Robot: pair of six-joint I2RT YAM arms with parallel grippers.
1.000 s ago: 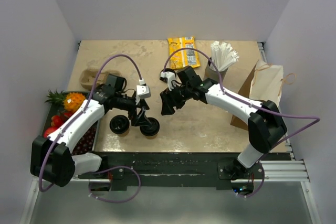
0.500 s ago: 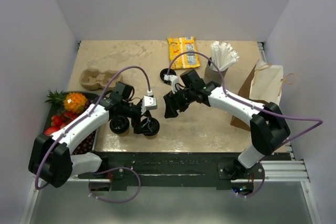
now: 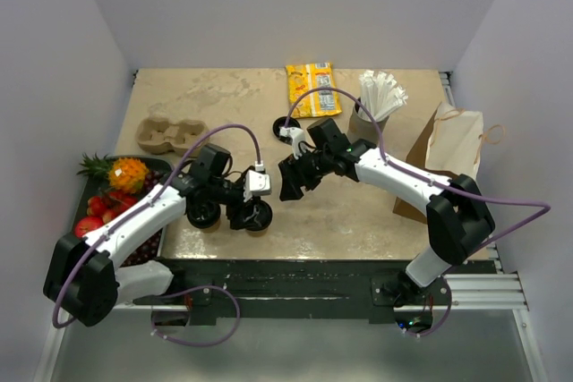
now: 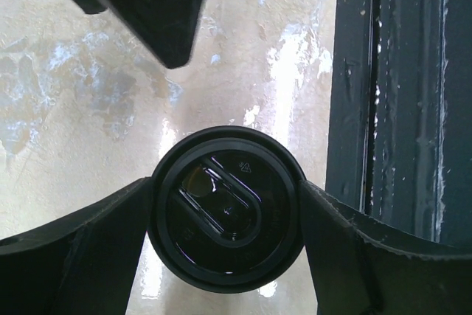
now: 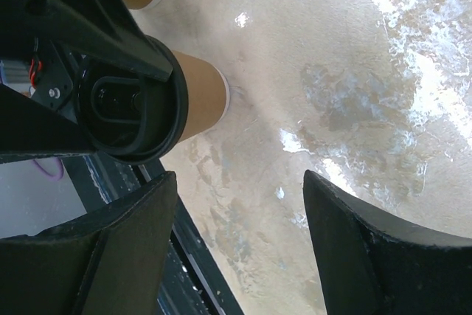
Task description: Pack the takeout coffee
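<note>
The left gripper (image 3: 252,212) is clamped on one brown paper cup (image 5: 203,97). Its two black fingers (image 4: 85,252) press against opposite sides of the round black lid (image 4: 227,208), and the wrist view shows no gap on either side. This cup stands upright on the table (image 5: 354,108) near the front edge, just beside the dark rail (image 4: 398,108). The second cup (image 3: 204,214), also lidded in black, stands upright close on its left, with the left arm passing by it. The right gripper (image 5: 237,178) hangs with its fingers spread wide and nothing between them, over bare tabletop just behind and to the right of the gripped cup. A moulded cardboard carrier (image 3: 170,134) lies well back on the left. A yellow packet (image 3: 312,89) and a grey cup of white straws (image 3: 376,100) sit at the far side, and a brown paper bag (image 3: 452,145) stands at the right edge. A pineapple (image 3: 125,172) and red fruit (image 3: 88,224) lie off the left edge. The tabletop is mottled beige and glossy with glare patches. The cup wall is matte with a white edge at its base, and the lid is shiny with a raised oval.
</note>
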